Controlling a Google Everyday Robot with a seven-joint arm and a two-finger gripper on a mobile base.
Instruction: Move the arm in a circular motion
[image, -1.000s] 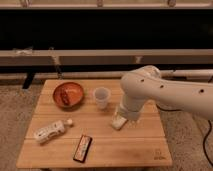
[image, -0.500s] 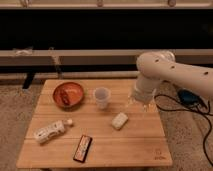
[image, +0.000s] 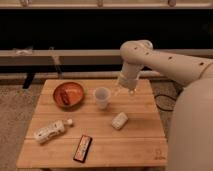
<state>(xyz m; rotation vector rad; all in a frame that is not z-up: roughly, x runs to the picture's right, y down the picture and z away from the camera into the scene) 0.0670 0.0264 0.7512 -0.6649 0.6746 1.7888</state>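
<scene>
The large cream-white arm (image: 165, 62) reaches in from the right, bends at a rounded joint near the top centre and points down over the far right part of the wooden table (image: 140, 145). Its small pale gripper (image: 125, 91) hangs well above the table, right of a white cup (image: 102, 97) and behind a small white object (image: 119, 120). It holds nothing that I can see.
An orange bowl (image: 68, 93) with a dark item inside stands at the back left. A white bottle (image: 50, 131) lies on its side at the front left. A dark flat bar (image: 83, 148) lies near the front edge. A pale rail runs behind the table.
The arm has swung from over the small white object toward the far right of the table, then left, so the gripper now hangs beside the cup. The white object lies uncovered.
</scene>
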